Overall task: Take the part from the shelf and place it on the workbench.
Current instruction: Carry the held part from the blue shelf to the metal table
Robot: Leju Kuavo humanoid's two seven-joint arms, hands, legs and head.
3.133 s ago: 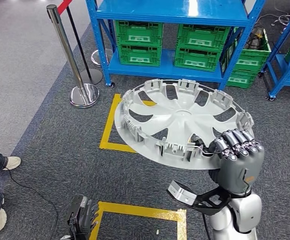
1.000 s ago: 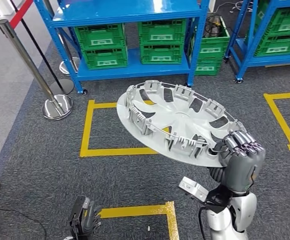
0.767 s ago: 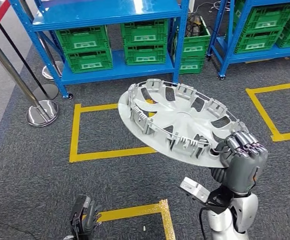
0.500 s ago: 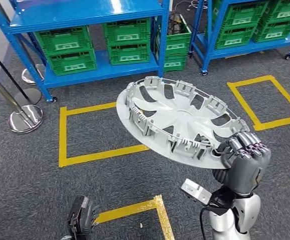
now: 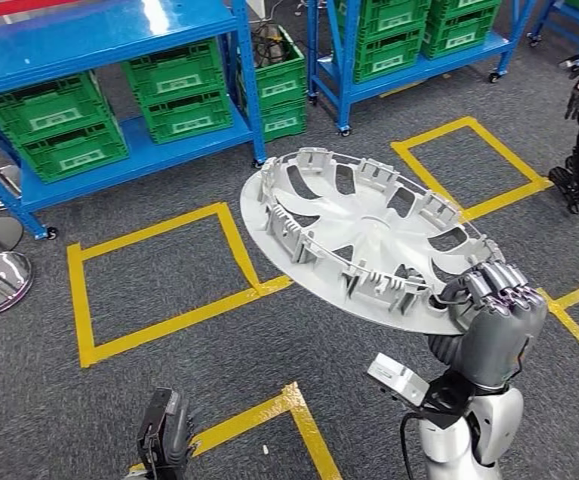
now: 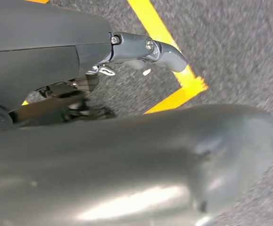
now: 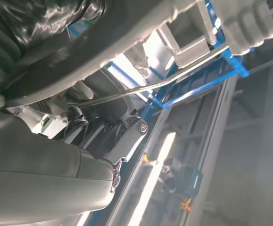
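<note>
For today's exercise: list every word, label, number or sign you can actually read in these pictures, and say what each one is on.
None can be read.
Green crates on the blue shelf: white labels, too small and blurred.
Wheel cover held by the right hand: no text shows.
Yellow floor tape: plain lines, no writing.

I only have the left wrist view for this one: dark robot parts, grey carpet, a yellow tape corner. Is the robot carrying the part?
Observer: Yes. The right hand grips the grey wheel cover by its rim, tilted, above the carpet.
Operator: And the left hand?
Observer: The left hand hangs low beside the yellow tape corner, holding nothing.
Operator: What's ahead?
Observer: Blue shelves stacked with green crates.
</note>
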